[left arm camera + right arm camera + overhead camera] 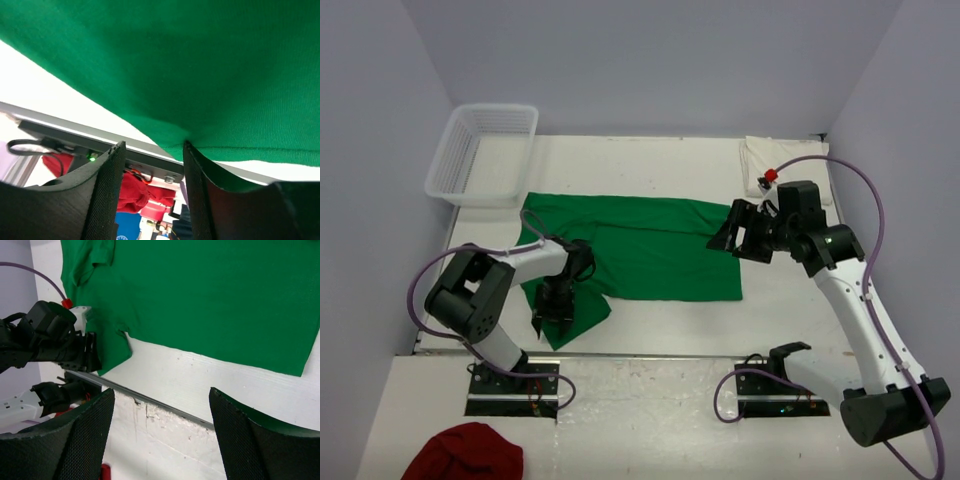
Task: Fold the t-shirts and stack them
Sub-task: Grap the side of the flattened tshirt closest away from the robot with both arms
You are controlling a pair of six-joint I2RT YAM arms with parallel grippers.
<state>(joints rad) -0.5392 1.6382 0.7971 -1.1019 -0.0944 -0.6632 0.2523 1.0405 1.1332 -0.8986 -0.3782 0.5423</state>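
The left arm is folded tight, elbow back by its base. The left claw [557,310] points down at the near-left corner of the green shirt [650,250], fingers parted with nothing between them. The shirt lies spread on the table [650,165]. The right arm reaches forward, and the right claw [727,237] hangs released over the shirt's right edge. The cream shirt [790,165] lies folded far right.

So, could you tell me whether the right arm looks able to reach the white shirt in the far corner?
Probably yes: the white shirt lies uncovered just beyond the right gripper, which is open and empty above the edge of the green shirt.
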